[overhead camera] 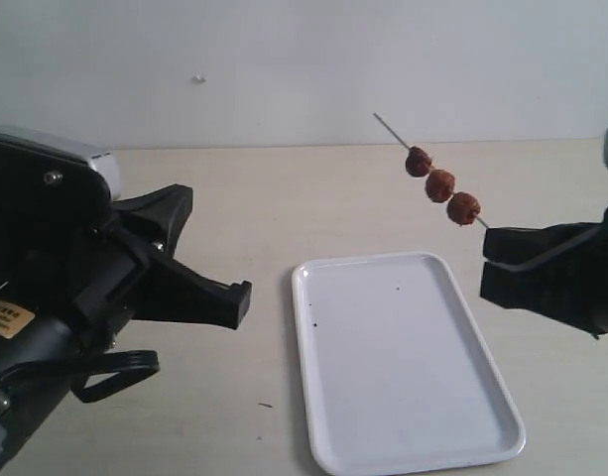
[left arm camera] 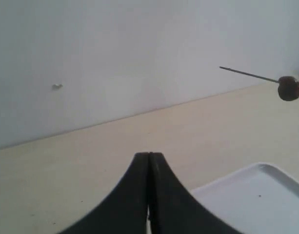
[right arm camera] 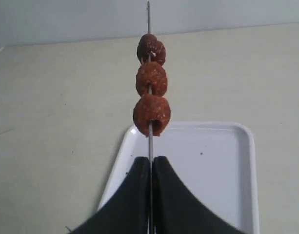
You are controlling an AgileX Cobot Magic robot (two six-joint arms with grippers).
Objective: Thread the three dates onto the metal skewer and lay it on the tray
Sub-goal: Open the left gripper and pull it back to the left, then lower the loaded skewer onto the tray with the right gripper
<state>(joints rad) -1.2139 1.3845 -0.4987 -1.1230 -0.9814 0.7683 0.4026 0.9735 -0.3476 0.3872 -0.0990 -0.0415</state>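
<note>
1. At the left, the left tool (overhead camera: 239, 302) is raised over the counter (overhead camera: 254, 198). Its two black fingers are pressed flat together, and the left wrist view shows nothing between them.
2. Right of centre, the tray (overhead camera: 302, 327) lies flat on the counter. It is white and bare except for a few dark specks.
3. Beyond the tray's far right corner, the metal skewer (overhead camera: 391, 128) is held in the air, slanting up and to the left. The three dates (overhead camera: 440, 184) are threaded on it in a close row, nearer the held end. The far tip is bare.
4. At the right edge, the right tool (overhead camera: 488, 253) is clamped on the skewer's lower end, with only the thin rod between its closed fingers.
</note>
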